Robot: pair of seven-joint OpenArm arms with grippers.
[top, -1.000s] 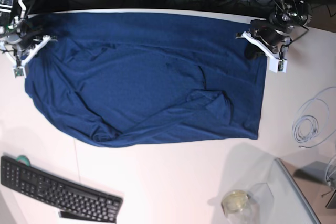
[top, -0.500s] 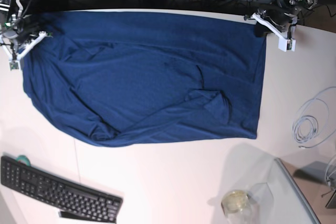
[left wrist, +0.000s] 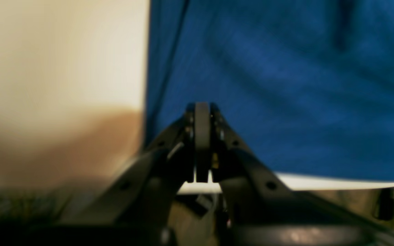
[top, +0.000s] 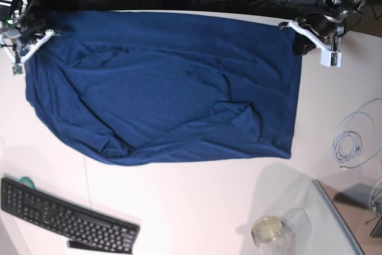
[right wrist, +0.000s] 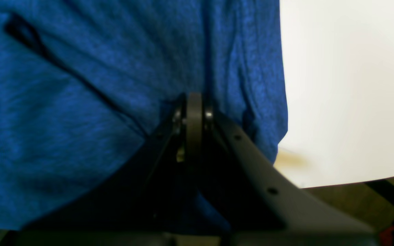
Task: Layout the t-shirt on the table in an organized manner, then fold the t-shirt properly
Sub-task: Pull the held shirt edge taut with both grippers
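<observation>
Cloth covers the far half of the table [top: 197, 207]: the t-shirt [top: 161, 88] lies spread wide with folds near its middle. At its far left corner the right gripper [top: 37, 28] sits with jaws closed; at the far right corner the left gripper [top: 299, 44] has its jaws closed too. The right one pinches fabric; whether the left does is unclear.

The left wrist view is motion-blurred — the t-shirt [left wrist: 279, 85] weave and table [left wrist: 60, 61] edge smear.
</observation>
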